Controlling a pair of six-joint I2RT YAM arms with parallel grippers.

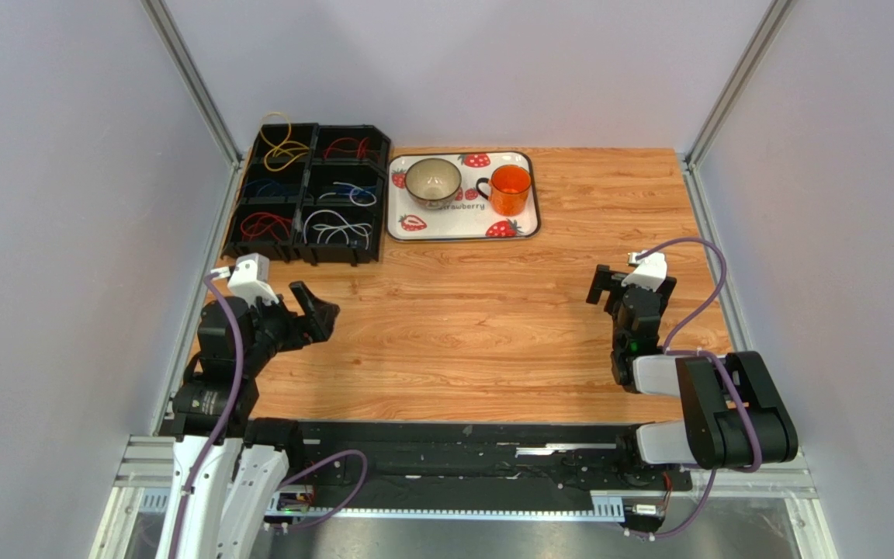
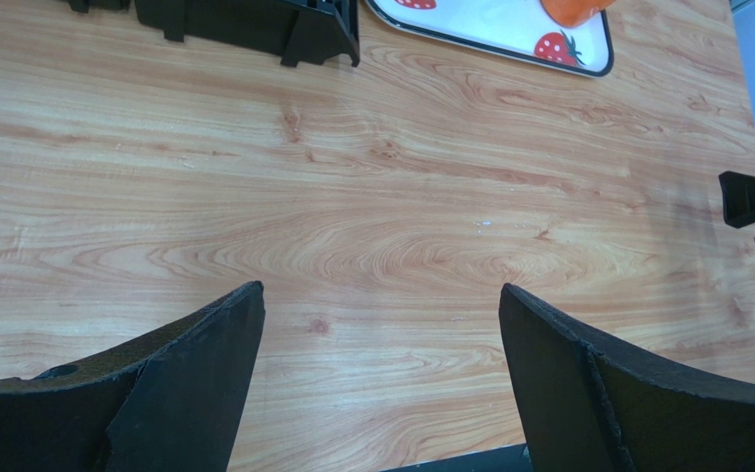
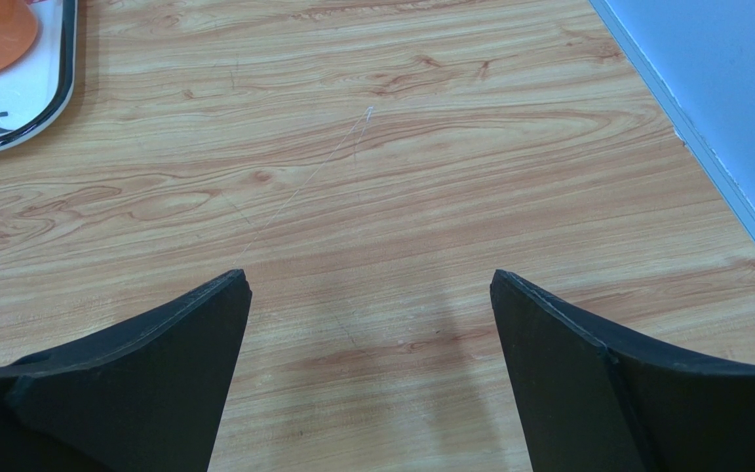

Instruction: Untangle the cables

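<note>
Left pincer (image 1: 314, 310) and right pincer (image 1: 610, 281) gape wide, well apart over wooden tabletop (image 1: 475, 320); thin multicoloured looped cables (image 1: 337, 227) fill black plastic compartment bin (image 1: 305, 164).

I'm working in a robot lab cell: grey panels (image 1: 55, 233) on aluminium posts (image 1: 189, 76) box in my table (image 1: 475, 338), left arm (image 1: 221, 361) and right arm (image 1: 714, 408) bolted to a rail (image 1: 463, 464).
</note>
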